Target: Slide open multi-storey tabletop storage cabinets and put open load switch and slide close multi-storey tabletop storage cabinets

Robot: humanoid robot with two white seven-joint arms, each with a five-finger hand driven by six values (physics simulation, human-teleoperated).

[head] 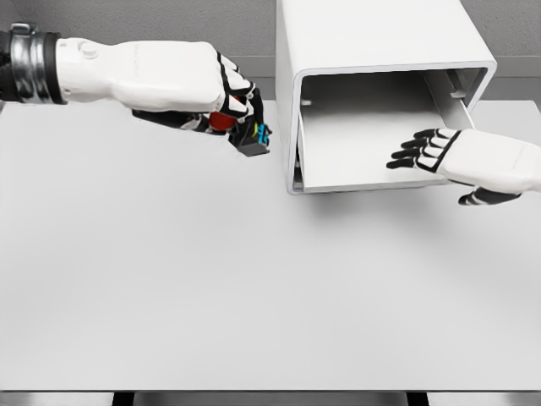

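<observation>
Fingers of the left hand curl around the switch, just left of the cabinet's edge. Right hand, fingers spread, hovers over the pulled-out drawer; bare table lies in front.

You see a white cabinet at the table's far right with its drawer slid open, and a small dark switch with red and blue parts just left of it.

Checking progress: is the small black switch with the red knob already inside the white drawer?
No, the left hand grips the switch beside the drawer.
</observation>
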